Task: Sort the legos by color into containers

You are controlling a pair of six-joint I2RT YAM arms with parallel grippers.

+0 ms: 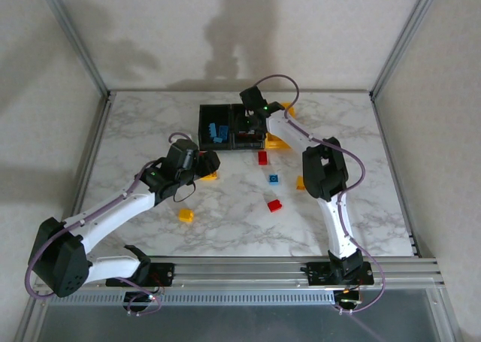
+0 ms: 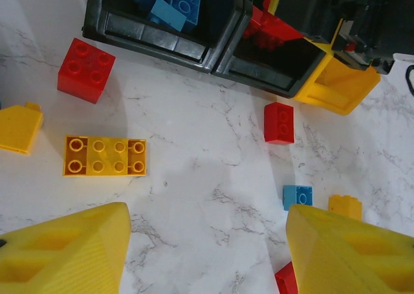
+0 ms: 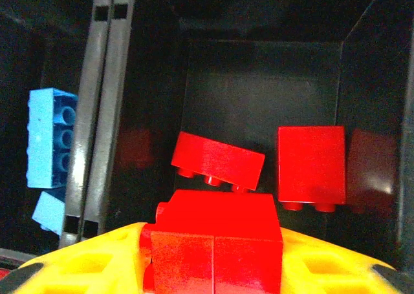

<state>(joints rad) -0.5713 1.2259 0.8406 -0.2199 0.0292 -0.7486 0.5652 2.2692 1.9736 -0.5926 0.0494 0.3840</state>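
while our right gripper (image 3: 213,265) pinches a red lego (image 3: 217,232) over the black bin (image 3: 259,81) holding reds (image 3: 310,168), the step is the drop: we judge it need only let go. our left gripper (image 2: 207,249) gapes empty; a yellow lego (image 2: 105,156) lies ahead-left on the marbled table (image 2: 207,178), pale walls (image 1: 188,26) around.

- Top view: fixed high behind the arm bases, tilted down and forward, far enough back to take in the whole table (image 1: 150,124), with the bins (image 1: 201,128) toward its far side.
- Left wrist view: above the table (image 2: 207,178), looking down past the left fingers (image 2: 65,255) toward the bins (image 2: 155,42) at the upper edge.
- Right wrist view: very close, looking into the middle bin (image 3: 259,81) over the right fingers (image 3: 84,271) and a gripped brick (image 3: 217,242).
- Shared: the blue pile (image 1: 218,130) (image 2: 174,3) (image 3: 52,136) shows in all three views, and the loose red brick (image 1: 262,158) (image 2: 279,123) in the top and left wrist views.
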